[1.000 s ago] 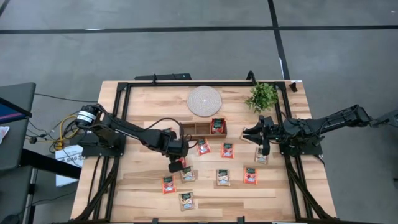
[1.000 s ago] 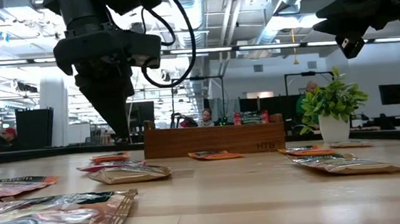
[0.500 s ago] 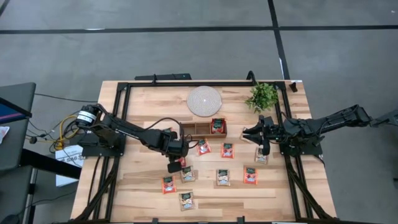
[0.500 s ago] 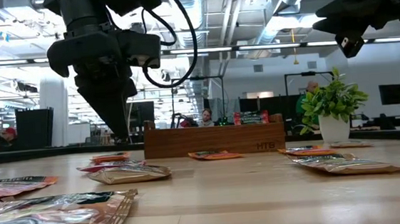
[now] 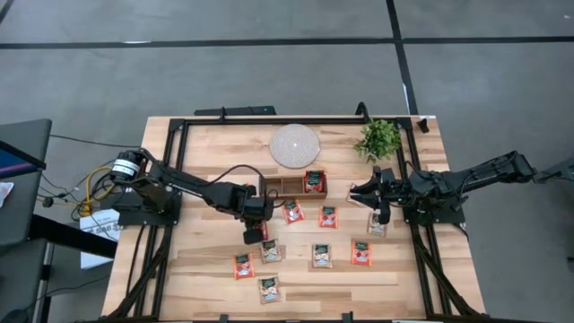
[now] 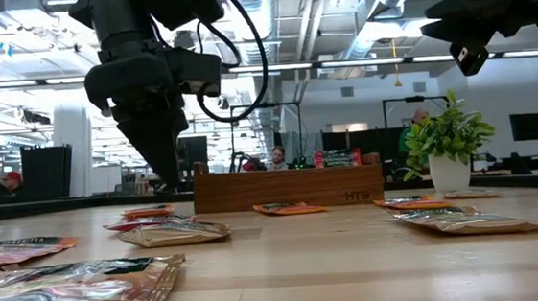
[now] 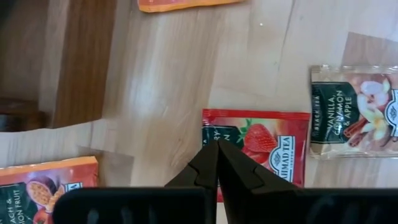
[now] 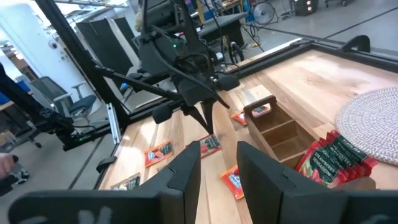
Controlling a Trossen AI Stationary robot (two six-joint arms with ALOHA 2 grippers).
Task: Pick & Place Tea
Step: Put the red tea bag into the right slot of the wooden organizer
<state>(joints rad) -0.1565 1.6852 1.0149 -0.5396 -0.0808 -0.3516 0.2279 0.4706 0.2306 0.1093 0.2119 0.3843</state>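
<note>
High view, eleven loose tea sachets

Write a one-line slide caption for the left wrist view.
Left claw, fingers shut, poised over a red strawberry tea sachet on the wooden table, beside the tray.

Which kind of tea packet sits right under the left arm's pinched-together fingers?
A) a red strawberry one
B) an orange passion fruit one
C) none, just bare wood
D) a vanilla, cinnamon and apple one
A: in the left wrist view the left gripper, its fingers together, points down at the red strawberry sachet.
</note>
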